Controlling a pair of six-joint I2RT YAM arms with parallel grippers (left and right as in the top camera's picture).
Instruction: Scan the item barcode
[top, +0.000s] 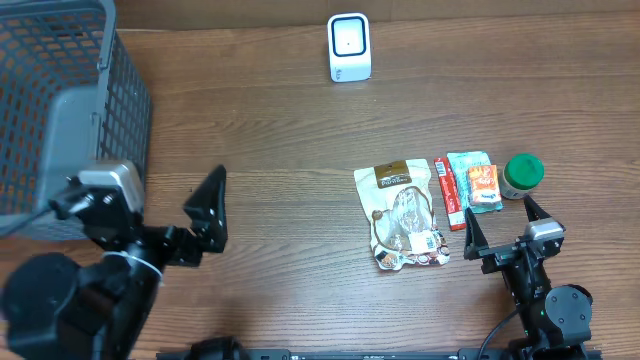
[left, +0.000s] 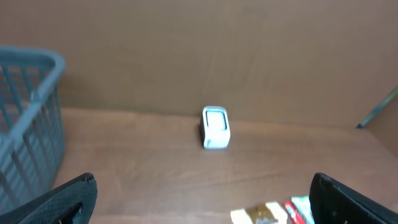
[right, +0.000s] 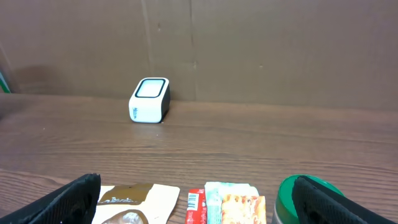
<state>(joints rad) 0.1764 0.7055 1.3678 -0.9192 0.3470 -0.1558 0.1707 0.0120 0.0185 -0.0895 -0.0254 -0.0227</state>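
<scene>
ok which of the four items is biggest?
The brown-topped pouch, at the row's end farthest from the green-lidded jar; the red stick and teal packet between are far narrower.

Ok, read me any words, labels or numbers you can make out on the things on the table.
Nothing reads clearly.
Brown pouch: gold label print, blurred.
Red stick packet: white print, too small.
Teal packet: print too small.
White scanner: side marking, blurred.

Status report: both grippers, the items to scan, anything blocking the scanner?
Left gripper open, empty, near basket. Right gripper open, empty, just short of the items. Pouch, red stick, packet, green-lidded jar untouched. Nothing between them and scanner.
</scene>
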